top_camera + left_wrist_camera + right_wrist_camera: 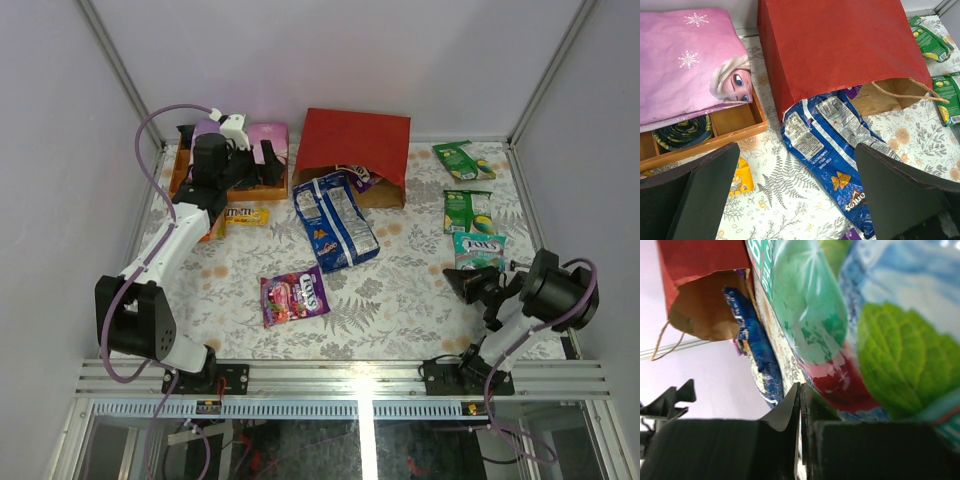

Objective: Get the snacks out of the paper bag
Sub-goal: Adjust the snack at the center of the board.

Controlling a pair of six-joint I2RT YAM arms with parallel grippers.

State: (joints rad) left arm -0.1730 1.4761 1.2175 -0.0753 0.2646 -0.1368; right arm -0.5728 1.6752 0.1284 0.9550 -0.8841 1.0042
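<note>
The red paper bag [355,148] [840,45] lies on its side, its brown mouth facing the arms. A long blue chip bag [335,222] [835,155] lies almost wholly out of it, and a purple packet [359,178] shows just inside the mouth. My left gripper [250,165] [796,150] hangs open above the table near the wooden box, holding nothing. My right gripper [452,276] [801,390] is shut and empty, low on the table, with its tip beside the near edge of a teal mint packet [480,250] [840,315].
A wooden box [180,172] [735,132] with a pink-purple cloth [685,60] stands at the back left. On the table lie a yellow pack [245,215] [741,175], a purple candy bag [294,296], and two green packets [463,160] [468,210] at the right.
</note>
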